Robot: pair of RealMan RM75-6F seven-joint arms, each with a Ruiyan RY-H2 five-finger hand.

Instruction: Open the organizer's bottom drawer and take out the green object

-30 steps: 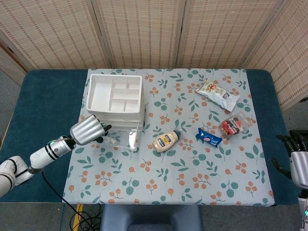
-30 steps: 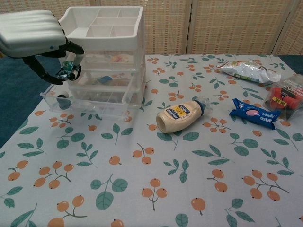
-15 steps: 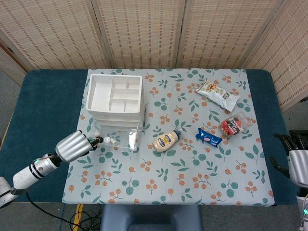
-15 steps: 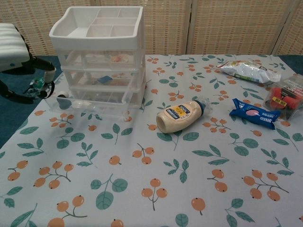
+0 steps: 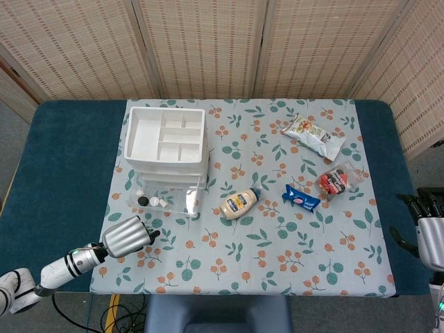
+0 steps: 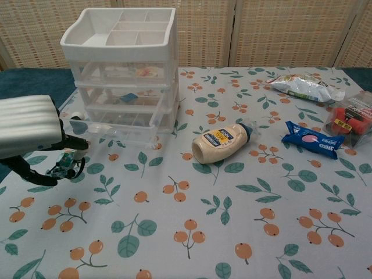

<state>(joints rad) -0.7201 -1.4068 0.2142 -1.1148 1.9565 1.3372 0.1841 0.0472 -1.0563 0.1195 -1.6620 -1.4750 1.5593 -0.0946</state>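
The white three-tier organizer (image 5: 166, 142) (image 6: 122, 58) stands at the back left of the flowered cloth. Its clear bottom drawer (image 5: 166, 202) (image 6: 113, 132) is pulled out, with a few small white and black pieces (image 5: 147, 201) left inside. My left hand (image 5: 127, 236) (image 6: 30, 137) is in front of the drawer near the table's front-left. It pinches a small green object (image 6: 63, 166) just above the cloth. My right hand (image 5: 429, 232) hangs off the table's right edge, fingers apart and holding nothing. The chest view does not show it.
A mayonnaise bottle (image 5: 239, 203) (image 6: 221, 141) lies near the middle. To the right are a blue packet (image 5: 302, 198) (image 6: 311, 139), a red snack pack (image 5: 335, 180) (image 6: 351, 119) and a white-green bag (image 5: 313, 135) (image 6: 305, 87). Woven screens stand behind the table.
My left hand has drawn back from the open bottom drawer toward the table's front, carrying the green object with it. The right hand has stayed still.
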